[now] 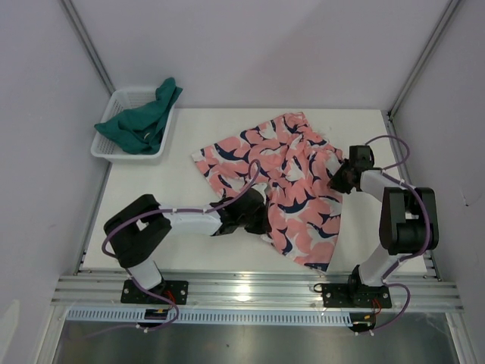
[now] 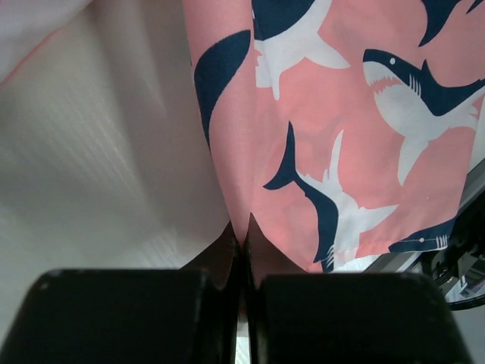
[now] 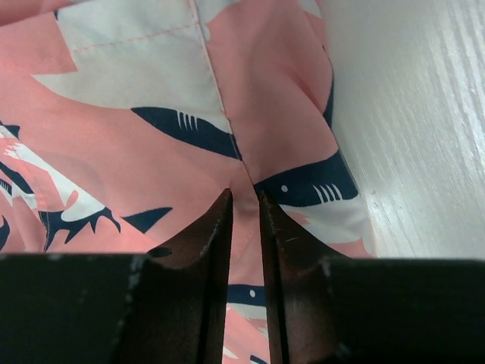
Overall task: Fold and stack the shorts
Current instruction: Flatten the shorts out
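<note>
The white table (image 1: 151, 227) carries the pink shark-print shorts (image 1: 292, 182), which lie spread out and a little crumpled in its middle, between the two arms. At the far left corner stands a white basket (image 1: 121, 97), and the teal shorts (image 1: 144, 121) are heaped inside it. The left gripper (image 2: 244, 235) is closed and pinches the near left edge of the pink shorts. The right gripper (image 3: 244, 201) is part open around a fold at their right edge, fingers almost together.

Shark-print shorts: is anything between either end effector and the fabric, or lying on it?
Nothing visible. The left end effector pinches the shark-print shorts directly, and the right end effector is part open at the fabric. The teal shorts sit apart in the basket, far left.
</note>
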